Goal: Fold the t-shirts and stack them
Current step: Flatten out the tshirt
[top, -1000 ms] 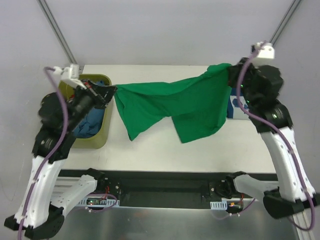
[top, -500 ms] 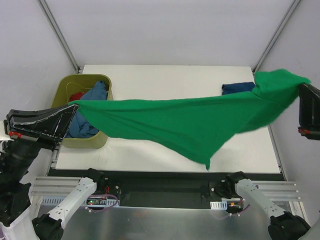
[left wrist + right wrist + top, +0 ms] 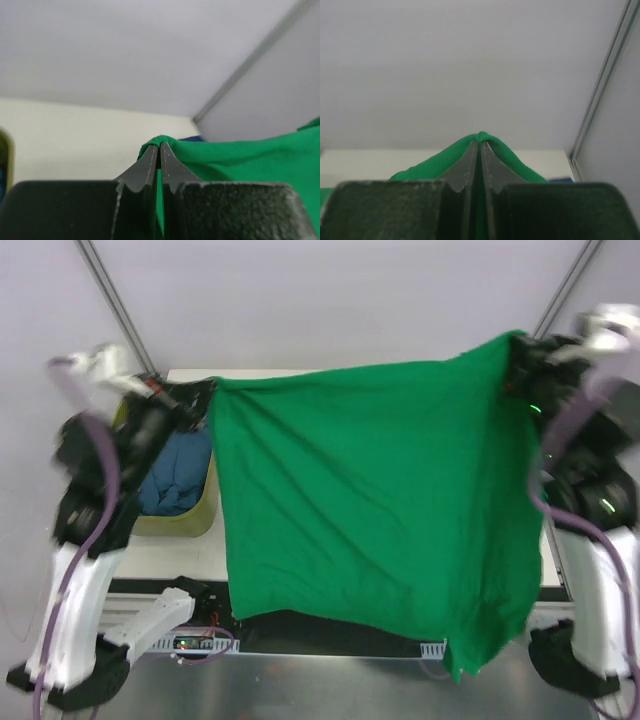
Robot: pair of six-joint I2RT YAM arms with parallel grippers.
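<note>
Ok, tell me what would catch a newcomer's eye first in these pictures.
The green t-shirt dominates: it hangs spread like a curtain across the middle of the top view, hiding most of the table. The left gripper and right gripper each pinch one of its upper corners, shut on the cloth. At the left, an olive tub holds a blue garment.

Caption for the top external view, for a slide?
Left gripper and right gripper, shut on upper corners of the green t-shirt, hold it spread open above the table beside the olive tub.
</note>
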